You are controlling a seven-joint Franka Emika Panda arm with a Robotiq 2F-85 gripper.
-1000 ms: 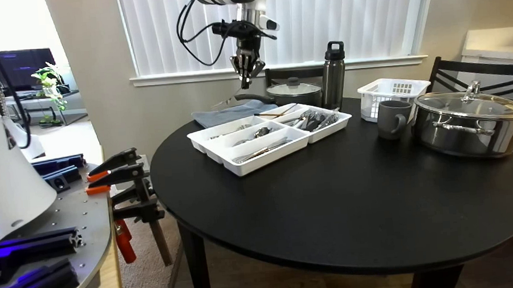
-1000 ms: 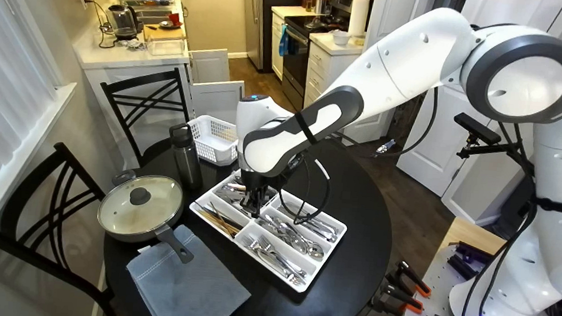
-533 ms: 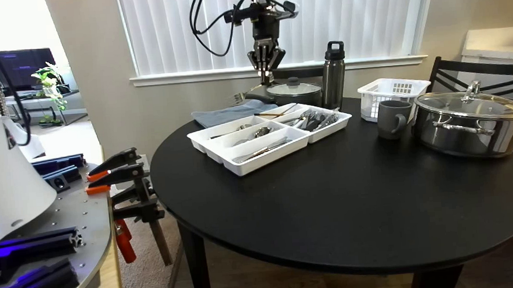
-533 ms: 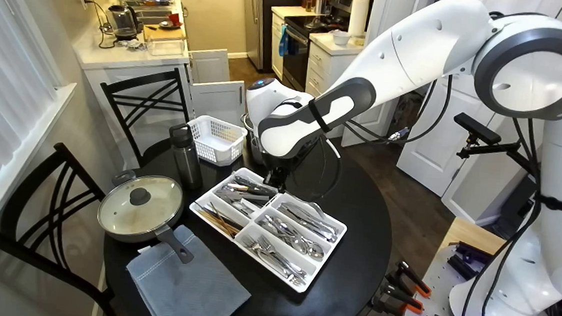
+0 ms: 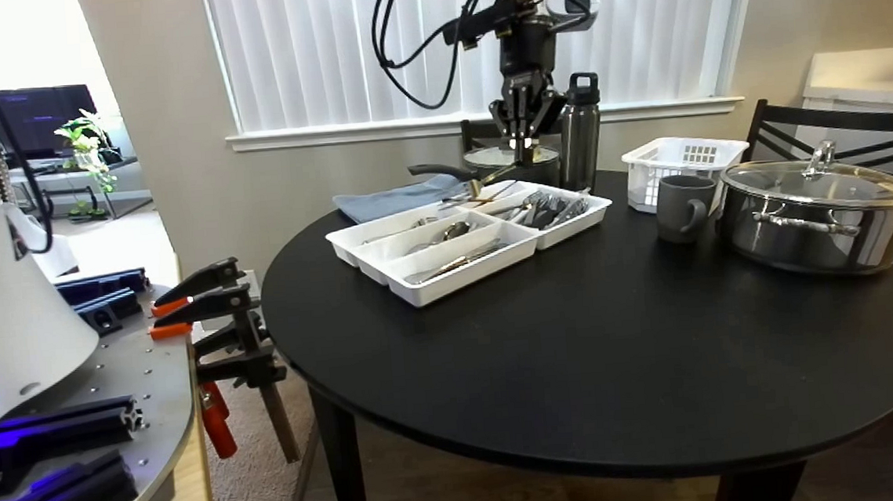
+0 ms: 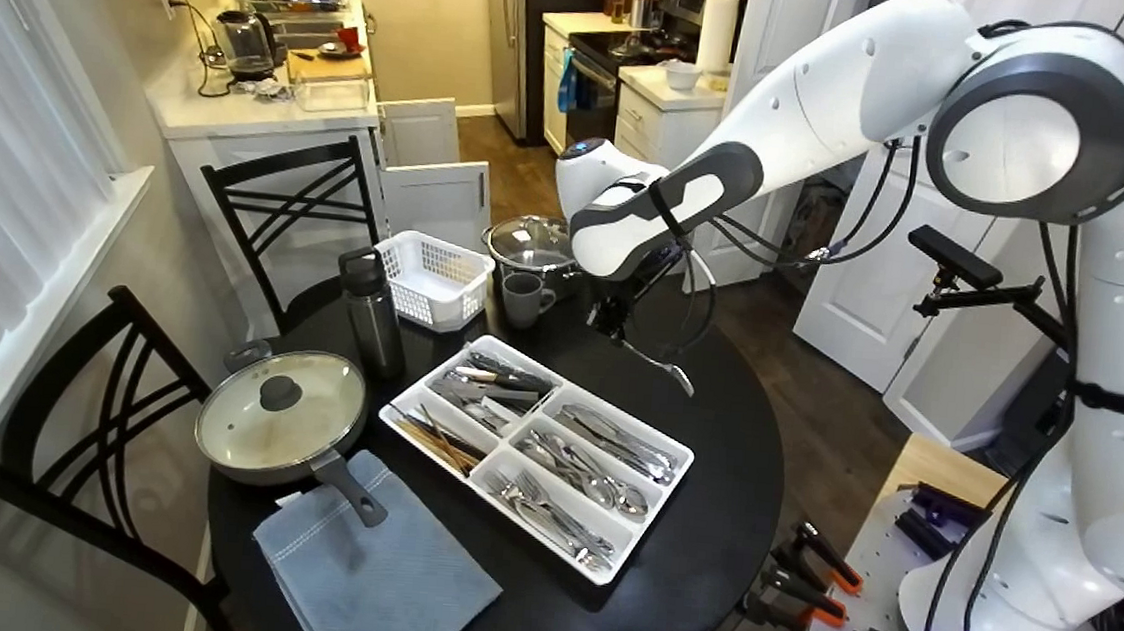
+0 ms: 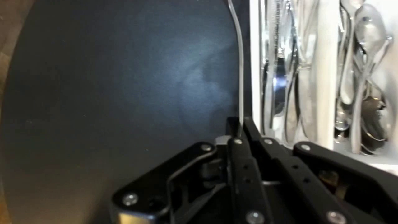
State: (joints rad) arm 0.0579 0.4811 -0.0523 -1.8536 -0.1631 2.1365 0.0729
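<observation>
You have the gripper (image 7: 240,124) pinched firmly on the handle of what looks like a slim metal fork (image 7: 241,84); the wrist view shows it edge-on, running out ahead of the fingertips. Hold that pinch: a handle this thin will probably pivot if its head (image 6: 681,376) meets anything. In both exterior views the head shows lower than the fingers and points toward the robot's base (image 5: 7,313), so judge clearance from that end.

Just beside the fork, right of the fingers in the wrist view, runs the rim of the white cutlery tray (image 7: 255,62). A strip of black tabletop (image 7: 124,77) shows between them, and no touch is visible. Travel slowly here, and lift before any swing across that rim. Past it, the nearest compartment holds what look like table knives (image 7: 304,99), then come spoons (image 7: 370,28) beyond the divider; a low head could snag in either.

Left of the fingers spreads more of the tabletop. If you lower, bring the fork nearer level first, so it does not land on its tip.

Farther out, give room to the gray mug (image 6: 523,300), with the white plastic basket (image 6: 428,300) and lidded steel pot (image 5: 807,233) past it.
</observation>
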